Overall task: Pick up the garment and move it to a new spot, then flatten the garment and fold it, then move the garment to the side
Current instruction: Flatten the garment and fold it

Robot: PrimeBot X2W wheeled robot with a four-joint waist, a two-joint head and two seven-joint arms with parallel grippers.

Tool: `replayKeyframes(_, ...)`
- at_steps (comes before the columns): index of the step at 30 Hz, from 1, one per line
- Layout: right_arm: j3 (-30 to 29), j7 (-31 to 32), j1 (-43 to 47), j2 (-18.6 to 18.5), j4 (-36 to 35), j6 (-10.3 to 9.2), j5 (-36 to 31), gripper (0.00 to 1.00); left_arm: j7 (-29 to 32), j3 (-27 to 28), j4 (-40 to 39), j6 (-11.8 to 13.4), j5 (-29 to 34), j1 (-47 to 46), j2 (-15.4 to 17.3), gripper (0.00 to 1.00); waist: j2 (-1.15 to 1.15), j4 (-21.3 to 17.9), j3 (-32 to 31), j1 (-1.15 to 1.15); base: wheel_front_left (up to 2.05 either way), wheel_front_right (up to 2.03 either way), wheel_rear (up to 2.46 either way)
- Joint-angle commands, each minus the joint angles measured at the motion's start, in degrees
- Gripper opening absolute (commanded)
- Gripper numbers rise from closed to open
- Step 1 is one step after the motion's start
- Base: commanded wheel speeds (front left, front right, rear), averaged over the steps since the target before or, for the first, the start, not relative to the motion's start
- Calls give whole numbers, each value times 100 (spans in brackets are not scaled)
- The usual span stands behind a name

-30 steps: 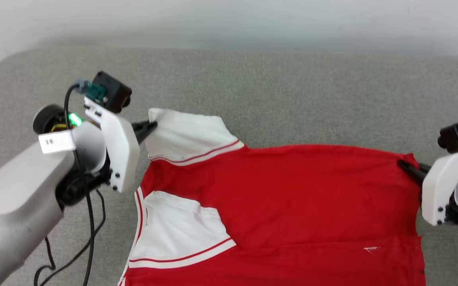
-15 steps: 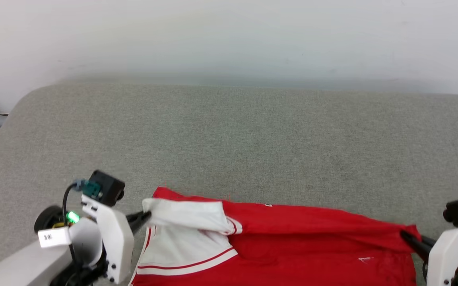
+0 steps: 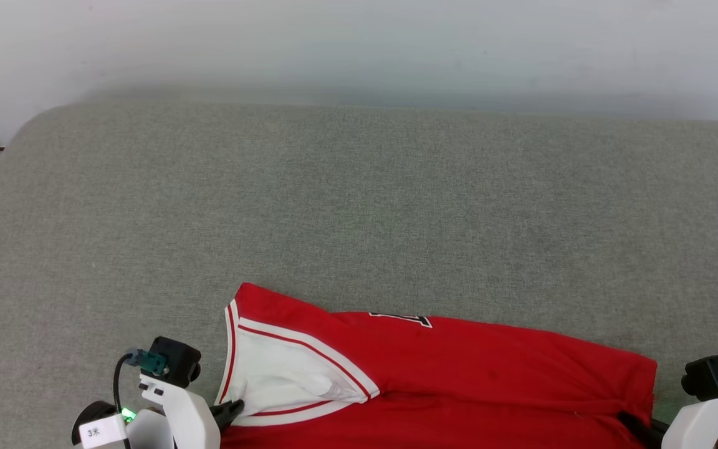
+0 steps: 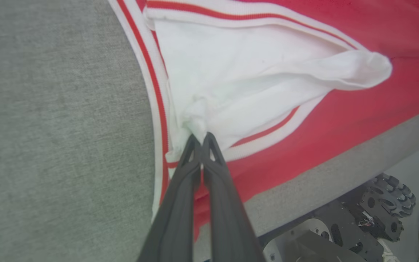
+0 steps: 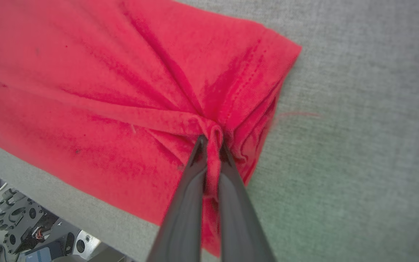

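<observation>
Folding garment [image 3: 490,368] over; far edge nearer

Pinches the garment [image 3: 490,374] at both ends. Holds the left gripper [image 4: 199,136] at the near left, fingers [image 4: 180,203] pressed tight together on bunched white sleeve cloth. Holds the right gripper [image 5: 211,140] at the near right, fingers clamped around a red fold by the hem corner. Points both pairs inward, toward each other.

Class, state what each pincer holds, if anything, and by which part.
Left pincer: the garment, pinched at its white sleeve. Right pincer: the same garment, at a bunched red edge.
</observation>
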Motion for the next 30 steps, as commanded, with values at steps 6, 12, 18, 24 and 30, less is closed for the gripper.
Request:
replayKeyframes(6, -12, -205, -35, 102, 208, -8, -108, 100, -300, 69, 435, -12, -28, 126, -242, 97, 0, -7, -34, 0, 0, 0, 0)
replayKeyframes(12, -254, -435, 99, -8, -266, -6, 58, 100, -1064, 352, 336, 325, 149, 248, -200, 100, 0, 3, -261, 0, 0, 0, 0)
replayKeyframes(18, -570, -331, 169, -208, -798, -6, 131, 100, -1844, 627, 111, 840, 384, 372, -190, 100, 0, 37, -371, 0, 0, 0, 0)
replayKeyframes(24, -980, 70, 122, -376, -1082, -5, 97, 100, -2299, 1026, -183, 1421, 715, 548, -268, 100, 0, 119, -404, 0, 0, 0, 0)
replayKeyframes(30, -1195, 800, 142, -427, -880, -5, 177, 100, -2371, 1932, -471, 1896, 1616, 923, -659, 100, 0, 302, -349, 0, 0, 0, 0)
